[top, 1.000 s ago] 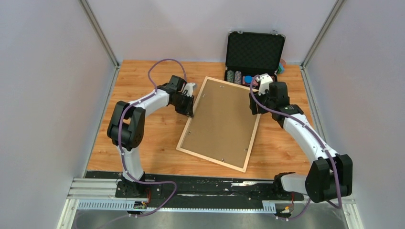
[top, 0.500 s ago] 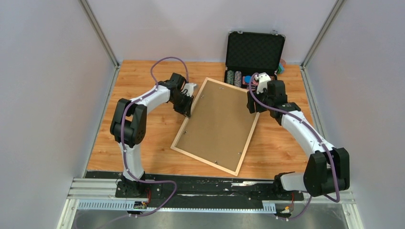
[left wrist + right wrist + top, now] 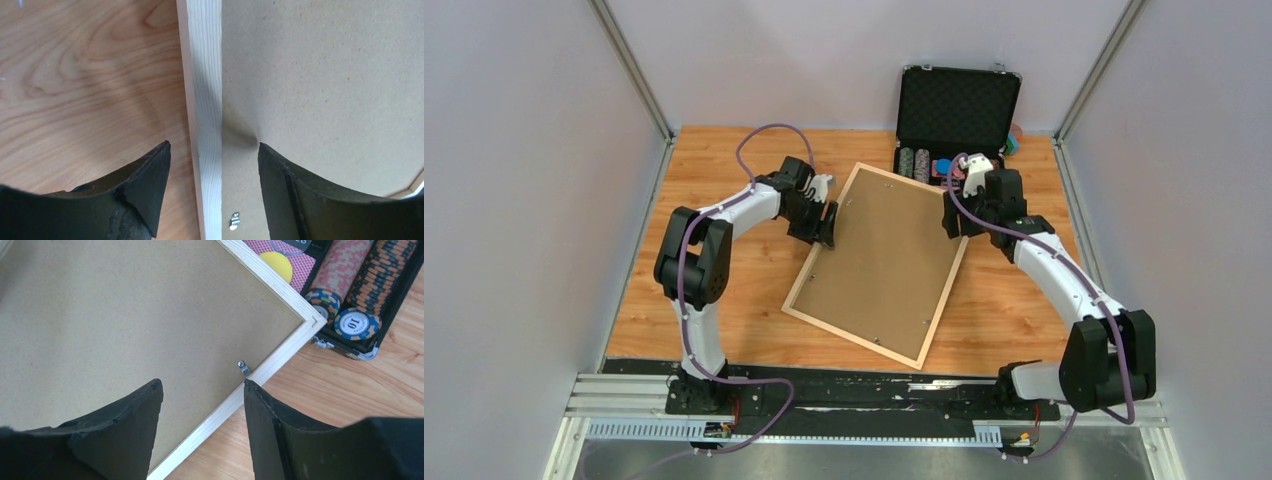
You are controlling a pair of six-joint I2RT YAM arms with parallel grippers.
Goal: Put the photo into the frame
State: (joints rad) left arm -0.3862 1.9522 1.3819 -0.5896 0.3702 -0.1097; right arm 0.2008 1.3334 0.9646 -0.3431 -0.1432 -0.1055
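Left wrist shows the left hand (image 3: 214, 145) spread astride the face-down frame (image 3: 202, 75) on the desk (image 3: 75, 75), right hand (image 3: 202, 381) open-fingered by a clip (image 3: 243, 368): swivel it gently, lift the board (image 3: 125, 315) flat; photo unseen.

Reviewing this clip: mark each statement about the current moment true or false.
1. The frame lies with its backing board facing up. True.
2. The left gripper is clamped on the frame's rail. False: its jaws stand open, astride it.
3. The black case is closed. False: its lid is up, chips showing.
4. The right gripper is open over the frame's right edge. True.
5. The photo lies beside the frame. False: no photo is in view.
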